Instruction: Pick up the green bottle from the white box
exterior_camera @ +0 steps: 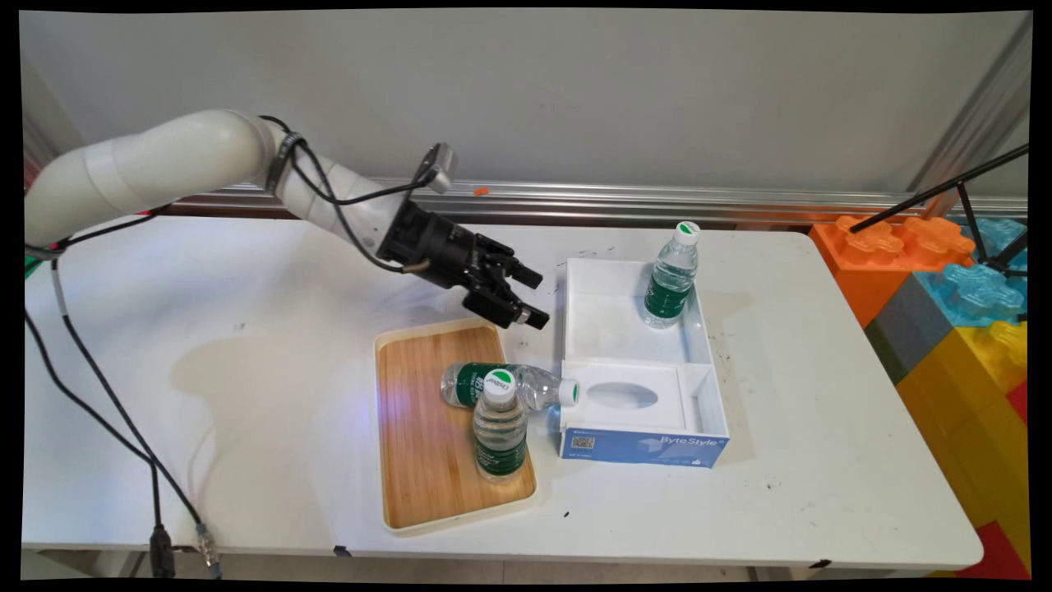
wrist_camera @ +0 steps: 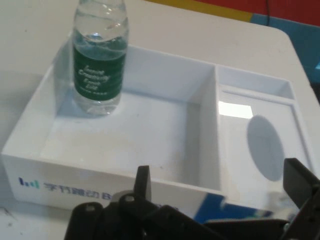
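Gripper (exterior_camera: 532,296) agape, empty, beside box (exterior_camera: 575,329)

White rectangular table (exterior_camera: 246,345)
On it lie a bamboo-floored wooden tray (exterior_camera: 427,460) and, just beside, a white plastic compartment box (exterior_camera: 633,316).

1. "ByteStyle" is printed in white on the blue near side of the white organizer box (exterior_camera: 643,448).
2. A QR code sits at the left end of that blue side.
3. The green bottle labels carry white lettering too small to read.
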